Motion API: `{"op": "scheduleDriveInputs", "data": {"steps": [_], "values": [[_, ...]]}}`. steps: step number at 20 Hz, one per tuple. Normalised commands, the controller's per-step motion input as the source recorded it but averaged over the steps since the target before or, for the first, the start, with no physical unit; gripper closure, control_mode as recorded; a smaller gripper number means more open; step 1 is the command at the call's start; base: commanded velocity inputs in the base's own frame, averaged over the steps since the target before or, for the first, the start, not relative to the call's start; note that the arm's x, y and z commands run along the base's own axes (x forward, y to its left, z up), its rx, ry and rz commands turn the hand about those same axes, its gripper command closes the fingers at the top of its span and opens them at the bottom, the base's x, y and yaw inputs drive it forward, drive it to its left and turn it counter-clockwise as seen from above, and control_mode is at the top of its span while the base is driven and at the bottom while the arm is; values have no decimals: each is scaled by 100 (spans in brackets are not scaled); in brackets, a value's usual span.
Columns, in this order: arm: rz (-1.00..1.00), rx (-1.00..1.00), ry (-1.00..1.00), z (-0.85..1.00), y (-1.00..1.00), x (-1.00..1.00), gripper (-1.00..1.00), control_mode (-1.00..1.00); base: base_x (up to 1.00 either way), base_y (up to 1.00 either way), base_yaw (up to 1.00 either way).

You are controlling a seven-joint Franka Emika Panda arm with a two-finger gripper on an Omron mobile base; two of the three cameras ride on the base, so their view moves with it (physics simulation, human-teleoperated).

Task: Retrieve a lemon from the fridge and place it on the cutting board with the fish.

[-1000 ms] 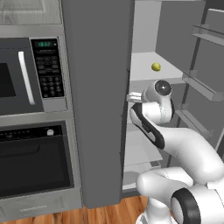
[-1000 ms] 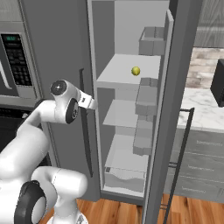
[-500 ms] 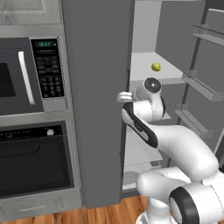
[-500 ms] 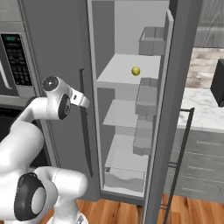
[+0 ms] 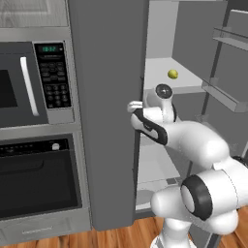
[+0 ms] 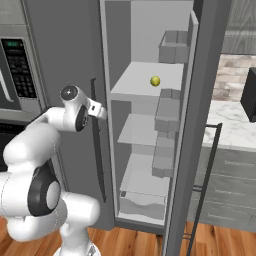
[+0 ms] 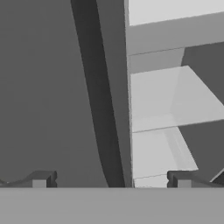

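The lemon (image 5: 172,74) (image 6: 155,81), small and yellow-green, lies on the upper pale shelf of the fridge (image 6: 144,80). The fridge's right door (image 6: 202,115) stands swung open and its left door (image 5: 106,97) is closed. My gripper (image 7: 111,180) is open, nothing between its two dark fingertips (image 7: 41,179). It faces the left door's dark vertical handle (image 7: 98,109) and the shelf edges beside it. The hand (image 5: 135,107) (image 6: 98,109) hovers at the closed door's inner edge, below and left of the lemon. The cutting board and the fish are out of view.
A black microwave (image 5: 29,82) above an oven (image 5: 38,179) stands left of the fridge. Grey bins (image 6: 167,115) line the open door's inside. A pale stone counter (image 6: 232,125) over drawers lies to the right. Lower shelves (image 6: 142,130) sit under the lemon's shelf.
The hand has swung left, from in front of the open compartment to the edge of the closed door. The gripper stayed open and the lemon has not moved.
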Motion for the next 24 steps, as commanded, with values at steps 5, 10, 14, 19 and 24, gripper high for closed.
{"op": "scheduleDriveInputs", "data": {"steps": [5,10,14,19,24], "values": [[0,-11,0,-14,0,30,-100,-100,0,0,0],[0,-10,0,-21,0,32,-100,-100,0,0,0],[0,-3,-3,-21,0,35,-100,-100,0,0,0],[0,0,-4,-6,0,34,-100,-100,0,0,0],[0,0,-10,-16,0,41,-100,-100,0,0,0]]}}
